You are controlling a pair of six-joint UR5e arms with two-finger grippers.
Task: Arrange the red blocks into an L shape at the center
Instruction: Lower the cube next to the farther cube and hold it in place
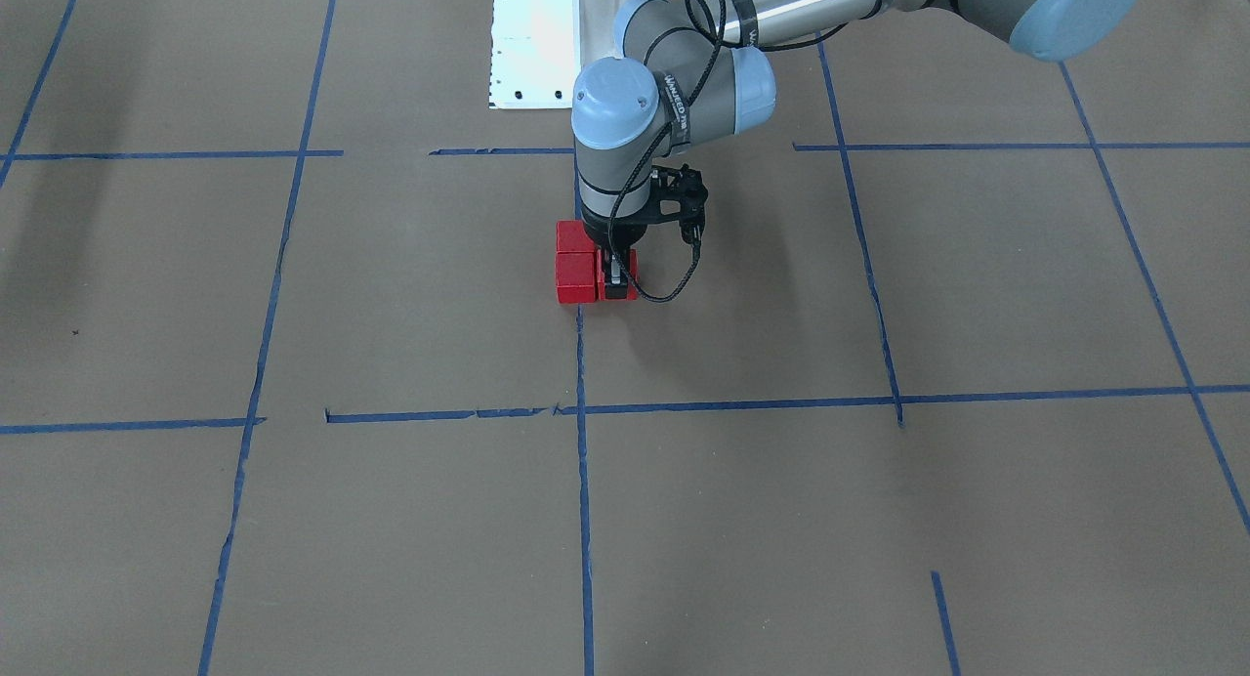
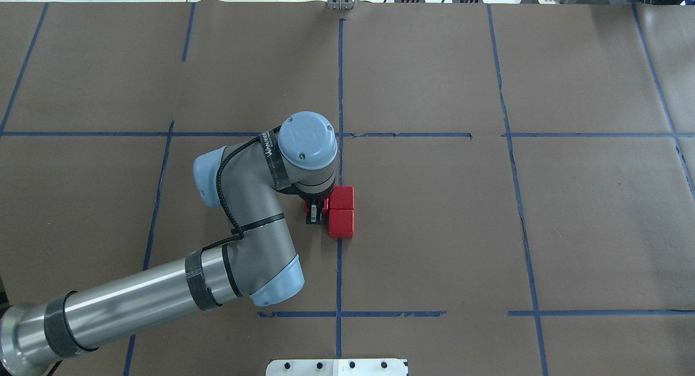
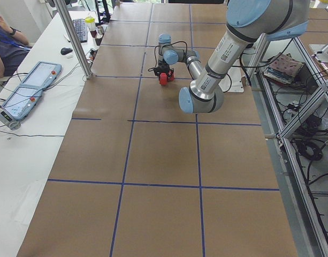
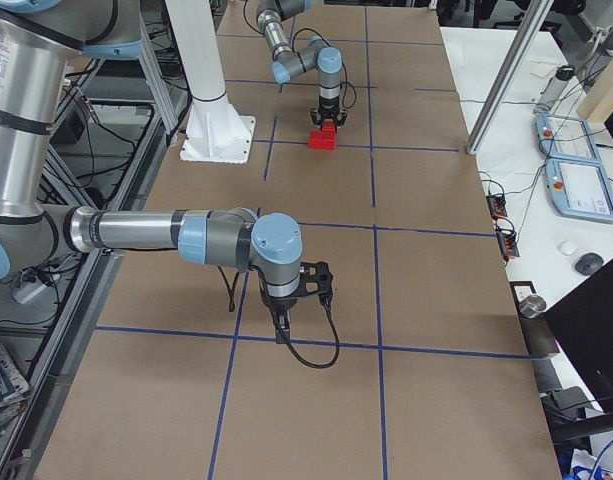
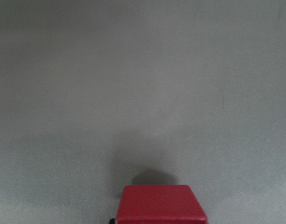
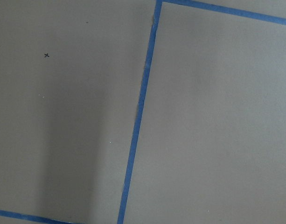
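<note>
Two red blocks [image 1: 575,236] [image 1: 576,278] lie touching, one behind the other, at the centre patch, on its thin blue tape line [image 1: 580,363]. A third red block [image 1: 632,271] sits on the paper against the side of the nearer one. My left gripper [image 1: 617,277] stands upright over it, shut on it. From overhead the gripper [image 2: 314,212] hides most of that block beside the pair [image 2: 341,198] [image 2: 341,224]. The left wrist view shows mostly bare paper and part of a red block. My right gripper [image 4: 283,328] hangs over bare paper far from the blocks; I cannot tell its state.
A white stand [image 1: 532,41] stands just behind the blocks. Brown paper with a blue tape grid [image 2: 510,135] covers the table. An operator's table with control pendants [image 3: 32,88] runs along the far edge. The right wrist view shows only paper and a tape line [image 6: 138,116].
</note>
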